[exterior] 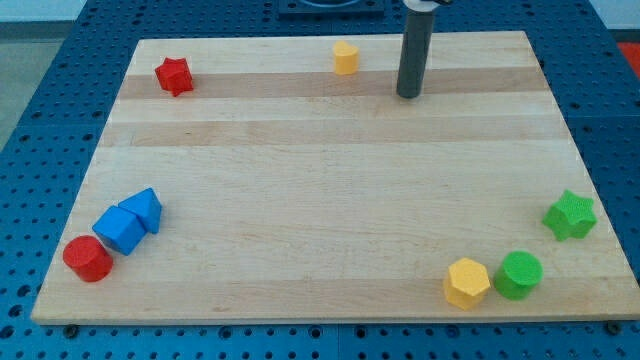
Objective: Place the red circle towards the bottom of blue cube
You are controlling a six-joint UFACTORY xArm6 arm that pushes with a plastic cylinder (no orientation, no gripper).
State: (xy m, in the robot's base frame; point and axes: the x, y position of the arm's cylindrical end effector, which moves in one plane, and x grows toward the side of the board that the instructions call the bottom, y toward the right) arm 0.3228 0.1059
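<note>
The red circle (88,258) lies near the board's bottom left corner. The blue cube (119,230) sits just up and right of it, touching or nearly touching. A blue triangle block (144,209) rests against the cube's upper right side. My tip (408,95) stands near the view's top, right of centre, far from these blocks and touching none.
A red star (174,75) is at the top left. A yellow block (345,58) is at the top centre, left of my tip. A green star (570,215), a green circle (519,274) and a yellow hexagon (467,282) sit at the bottom right. The wooden board (330,170) lies on a blue pegboard.
</note>
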